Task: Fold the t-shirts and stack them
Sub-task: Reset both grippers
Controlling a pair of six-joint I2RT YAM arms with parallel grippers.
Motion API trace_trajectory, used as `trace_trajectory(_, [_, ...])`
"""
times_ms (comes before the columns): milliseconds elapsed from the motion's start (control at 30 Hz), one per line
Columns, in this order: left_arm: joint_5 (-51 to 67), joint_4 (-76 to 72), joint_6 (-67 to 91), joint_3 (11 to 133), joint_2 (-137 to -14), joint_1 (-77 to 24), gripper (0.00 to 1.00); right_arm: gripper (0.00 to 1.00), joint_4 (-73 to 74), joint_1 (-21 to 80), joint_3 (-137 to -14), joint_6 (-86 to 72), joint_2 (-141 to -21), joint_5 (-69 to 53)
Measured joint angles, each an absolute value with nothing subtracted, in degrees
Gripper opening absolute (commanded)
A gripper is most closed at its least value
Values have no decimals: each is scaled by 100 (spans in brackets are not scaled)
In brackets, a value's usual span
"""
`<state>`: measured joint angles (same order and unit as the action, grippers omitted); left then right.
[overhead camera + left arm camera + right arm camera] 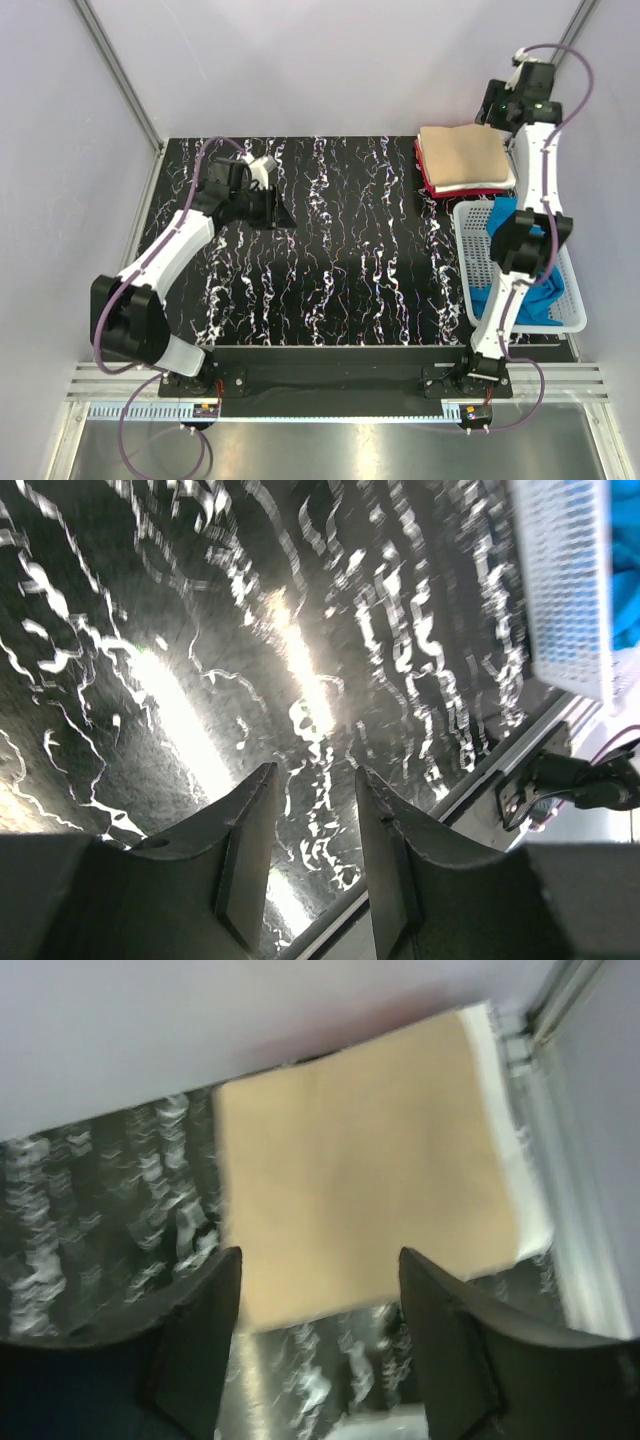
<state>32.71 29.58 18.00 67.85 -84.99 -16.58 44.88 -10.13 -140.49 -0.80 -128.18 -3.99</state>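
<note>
A folded tan t-shirt (462,158) (360,1170) tops a stack at the table's back right. Under it a white t-shirt (482,187) (503,1100) and a red one (428,186) show at the edges. A blue t-shirt (532,292) (628,570) lies crumpled in the white mesh basket (466,262). My right gripper (320,1252) (497,104) is moving, open, high above the stack, holding nothing. Over the table's left half, my left gripper (315,770) (279,212) is open and holds nothing.
The white mesh basket (565,580) stands at the table's right edge, in front of the stack. The black marbled table (340,240) is walled by pale panels at the back and both sides. The arms' bases sit on the rail at the near edge.
</note>
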Motion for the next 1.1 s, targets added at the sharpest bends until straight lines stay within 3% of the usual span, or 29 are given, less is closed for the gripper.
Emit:
trace_trajectory(67, [3284,2882,1804,6785,-8171,-1610,42,99,4584,-1000,-13242,-685,-11874,-764])
trace_trajectory(233, [3317,2611,1824,6790,-7389,-1339,48,100,4517,-735,-10971,-1549,-9465,-1479])
trace_trajectory(267, [3341,2552,1826,6792,-7273,-1284,96,100,4418,-652,-10495,-1697,-9004,-1605])
trace_trajectory(300, [3391,2486,1809,6792,-7179,-1232,99,100,4372,-565,-10051,-1844,-8613,-1723])
trace_trajectory(433, [3568,2324,1909,6790,-6965,-1087,99,100,3999,-434,-8318,-2471,-7343,-2145])
trace_trajectory(633, [3588,2121,1879,6587,-6462,-1083,99,100,3778,-438,-6792,-3114,-6213,-2206])
trace_trajectory(1100, [3597,1575,1848,6125,-5988,-1083,99,100,3481,-438,-6423,-3271,-5520,-2154])
